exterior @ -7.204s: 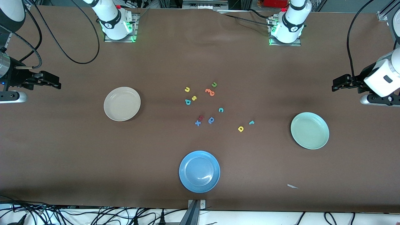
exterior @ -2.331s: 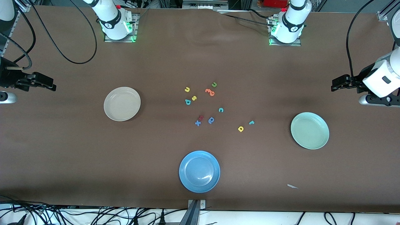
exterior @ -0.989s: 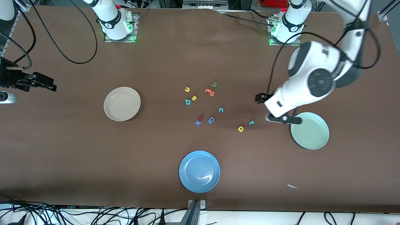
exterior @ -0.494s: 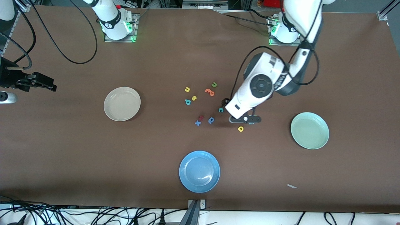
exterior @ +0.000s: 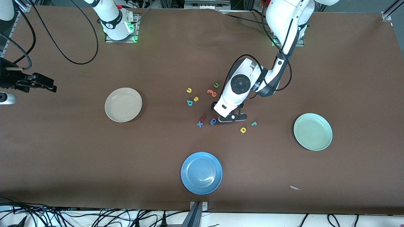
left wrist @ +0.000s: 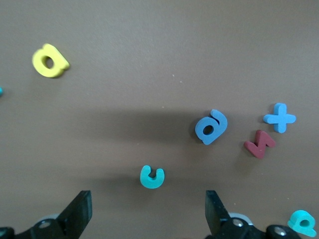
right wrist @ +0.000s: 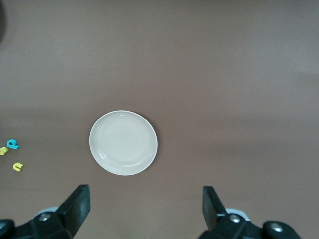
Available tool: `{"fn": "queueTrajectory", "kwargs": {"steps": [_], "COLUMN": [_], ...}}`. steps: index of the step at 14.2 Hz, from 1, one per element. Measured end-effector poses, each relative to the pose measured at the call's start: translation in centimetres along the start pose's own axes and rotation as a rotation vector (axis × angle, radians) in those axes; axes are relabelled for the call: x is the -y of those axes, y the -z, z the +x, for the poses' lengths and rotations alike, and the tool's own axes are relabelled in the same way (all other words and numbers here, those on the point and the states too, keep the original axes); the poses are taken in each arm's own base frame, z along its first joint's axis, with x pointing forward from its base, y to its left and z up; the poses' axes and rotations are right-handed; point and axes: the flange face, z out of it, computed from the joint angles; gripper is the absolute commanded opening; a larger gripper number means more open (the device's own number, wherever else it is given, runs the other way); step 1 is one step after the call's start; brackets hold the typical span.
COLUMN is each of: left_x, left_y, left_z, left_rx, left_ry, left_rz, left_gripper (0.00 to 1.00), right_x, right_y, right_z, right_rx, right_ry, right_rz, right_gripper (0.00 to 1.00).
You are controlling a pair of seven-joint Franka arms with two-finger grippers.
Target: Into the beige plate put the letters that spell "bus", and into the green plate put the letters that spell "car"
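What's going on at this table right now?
Two robot arms are sorting small foam letters into plates. The left end effector is open and hovering over the teal c in the middle of the table, holding nothing. The right end effector is open too, waiting at its end of the table, looking down on the beige plate. Both that plate and the green plate are still empty, and all the letters lie on the table.

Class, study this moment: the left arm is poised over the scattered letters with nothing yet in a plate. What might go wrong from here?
1. The open left gripper hangs over the teal c; a small miss could push it aside.
2. The darker blue letter lies close by and might be taken instead.
3. The green plate sits well toward the left arm's end, so a weakly pinched letter could drop.
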Motion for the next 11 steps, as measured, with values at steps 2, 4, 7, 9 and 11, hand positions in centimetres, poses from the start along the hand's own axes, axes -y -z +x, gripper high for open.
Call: {"fn": "queueTrajectory", "kwargs": {"steps": [2,4,7,9,11], "left_x": [-0.1,0.0,0.1,0.2,0.2], "left_y": [-1.5,-2.8,-3.2,-3.2,-3.5], "left_z": [-1.1,-2.1,-2.2,-2.1,-1.9], "left_rx": [-0.034,-0.044,-0.046,-0.051,-0.056], "left_ry": [0.004,0.005,0.015,0.014,0.01], "left_rz": [-0.016,-0.018,-0.015,-0.011,-0.006], "left_gripper": [0.97,0.96,0.92,0.89,0.83], "right_x": [-0.4,-0.4,-0.2,0.6,1.7], "right_y": [0.0,-0.1,-0.4,-0.8,-0.8], "right_z": [0.0,0.0,-0.3,-0.8,-0.9], "right_rx": [0.001,0.004,0.037,0.078,0.09], "right_ry": [-0.007,-0.007,-0.002,0.01,0.023], "right_rz": [0.0,0.0,0.002,0.004,0.004], "right_gripper": [1.0,1.0,1.0,1.0,1.0]}}
